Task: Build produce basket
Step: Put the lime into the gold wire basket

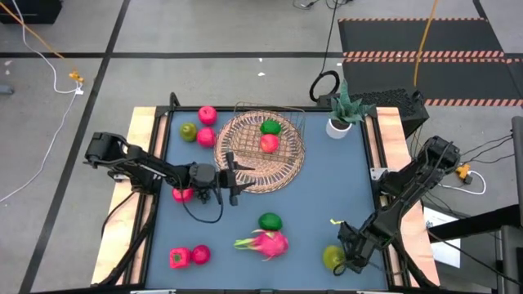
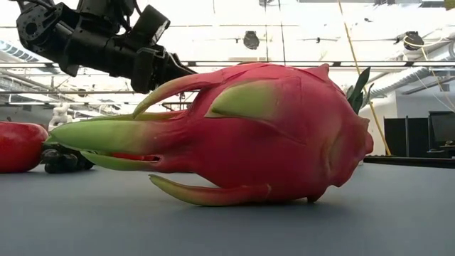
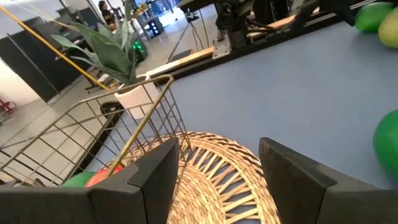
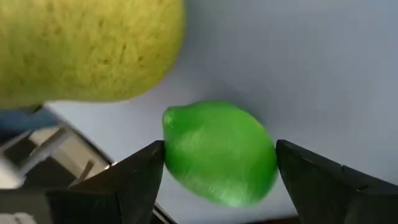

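High view, wicker basket (image 1: 282,175) upper centre holding two produce pieces, left gripper (image 1: 231,174) spread and empty at its lower-left rim, right gripper (image 1: 346,263) lower right, fingers parted around a green lime (image 4: 219,153), dragon fruit (image 1: 265,242) bottom centre.

Seen from directly overhead, the whole blue worktop (image 1: 310,196) and both arms. A second camera sits at worktop level, so close to the dragon fruit (image 2: 234,131) that it fills the frame, the same fruit lying near the front edge from above. The left wrist camera looks across the wicker basket (image 3: 217,180); the right wrist camera hovers tight over what appears to be a lime (image 4: 219,152).
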### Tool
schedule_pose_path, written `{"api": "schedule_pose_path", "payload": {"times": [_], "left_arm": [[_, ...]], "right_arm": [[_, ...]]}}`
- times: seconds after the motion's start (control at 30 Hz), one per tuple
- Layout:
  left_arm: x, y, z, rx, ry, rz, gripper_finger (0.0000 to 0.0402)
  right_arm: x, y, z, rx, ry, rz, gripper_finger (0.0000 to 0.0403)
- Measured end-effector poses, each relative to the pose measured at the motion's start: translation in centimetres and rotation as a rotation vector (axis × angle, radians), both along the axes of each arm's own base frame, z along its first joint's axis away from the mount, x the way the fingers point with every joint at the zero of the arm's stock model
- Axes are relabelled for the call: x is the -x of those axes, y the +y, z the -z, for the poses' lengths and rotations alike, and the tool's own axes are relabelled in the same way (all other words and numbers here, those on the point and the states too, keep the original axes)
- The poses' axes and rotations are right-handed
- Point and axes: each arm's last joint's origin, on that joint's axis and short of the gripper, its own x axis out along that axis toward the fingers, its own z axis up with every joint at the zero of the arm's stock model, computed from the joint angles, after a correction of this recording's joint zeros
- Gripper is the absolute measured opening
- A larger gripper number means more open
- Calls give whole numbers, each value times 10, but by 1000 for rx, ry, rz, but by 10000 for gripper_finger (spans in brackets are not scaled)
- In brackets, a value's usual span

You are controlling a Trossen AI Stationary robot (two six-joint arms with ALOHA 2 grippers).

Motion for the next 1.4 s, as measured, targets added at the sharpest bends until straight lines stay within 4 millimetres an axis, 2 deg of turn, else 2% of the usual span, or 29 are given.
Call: {"api": "schedule_pose_path", "payload": {"times": [0.13,0.27,0.37,0.63,0.73,0.9,1.07,1.23,1.4], "left_arm": [[1,-1,4,20,39,-6,225],[2,-1,7,46,68,-18,225],[2,-1,8,67,68,-23,225],[2,-2,8,91,66,-26,225],[2,-2,8,89,67,-23,225],[2,-2,7,89,64,-23,225],[2,-2,7,89,61,-23,225],[2,-2,7,105,56,-27,225],[2,-2,6,143,42,-37,225]], "right_arm": [[8,0,19,-71,-81,-88,295],[16,-8,32,-54,-57,-79,291],[18,-11,34,-65,-9,-90,275],[23,-13,32,-107,118,-100,187],[26,-17,31,-82,133,-116,183],[22,-27,23,-87,132,-68,181],[12,-44,6,-102,25,19,181],[11,-74,-13,-10,-128,11,179],[7,-112,-31,201,-377,68,179]]}}
